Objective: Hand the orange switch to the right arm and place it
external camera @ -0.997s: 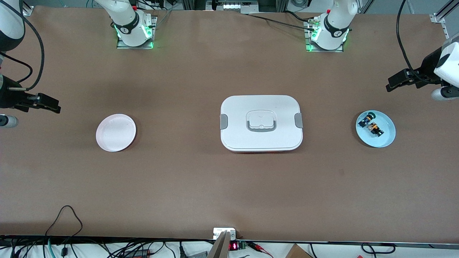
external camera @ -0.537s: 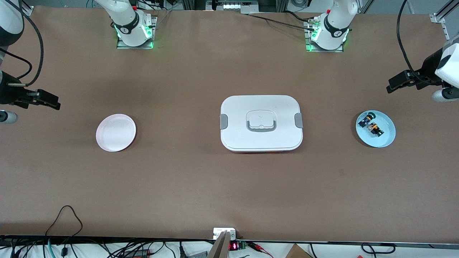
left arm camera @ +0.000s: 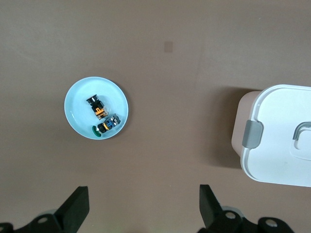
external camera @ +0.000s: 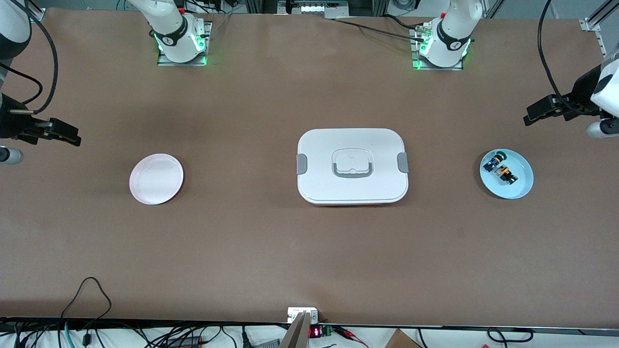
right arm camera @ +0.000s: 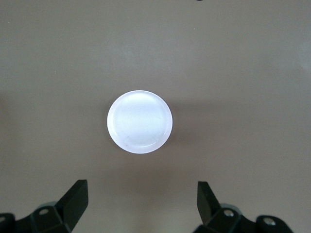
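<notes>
The left gripper has its jaws wide apart and holds nothing. It hangs over the bare tabletop at the left arm's end, near the light blue plate. The right gripper also has its jaws wide apart and empty. It hangs over the right arm's end, near the white plate.

The orange switch lies on the light blue plate, just beside a green-capped switch and nearer to the front camera. A white box with a shut lid sits in the middle.

Since a second ago, both grippers have barely moved. The switches, plates and box have not moved.
</notes>
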Robot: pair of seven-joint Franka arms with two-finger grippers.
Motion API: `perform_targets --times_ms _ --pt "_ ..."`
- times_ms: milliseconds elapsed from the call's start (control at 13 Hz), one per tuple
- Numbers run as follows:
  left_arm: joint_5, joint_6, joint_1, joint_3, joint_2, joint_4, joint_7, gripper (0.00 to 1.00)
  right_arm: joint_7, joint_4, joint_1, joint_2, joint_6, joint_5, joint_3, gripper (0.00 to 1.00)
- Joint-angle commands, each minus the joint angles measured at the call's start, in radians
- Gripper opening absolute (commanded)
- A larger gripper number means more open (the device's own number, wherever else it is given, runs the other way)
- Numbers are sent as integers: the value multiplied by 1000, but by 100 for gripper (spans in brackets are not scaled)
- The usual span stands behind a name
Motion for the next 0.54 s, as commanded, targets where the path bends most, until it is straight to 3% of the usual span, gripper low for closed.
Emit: perform_targets --times_ms 0,307,460 --pt "-7 -32 34 1 63 59 32 100 -4 -20 0 -18 -8 4 1 100" --pt "23 32 143 1 161 32 301 100 -2 -20 0 -12 -11 4 1 100" --pt "65 92 146 1 186 -10 384 100 -8 -22 2 -11 -4 4 2 100"
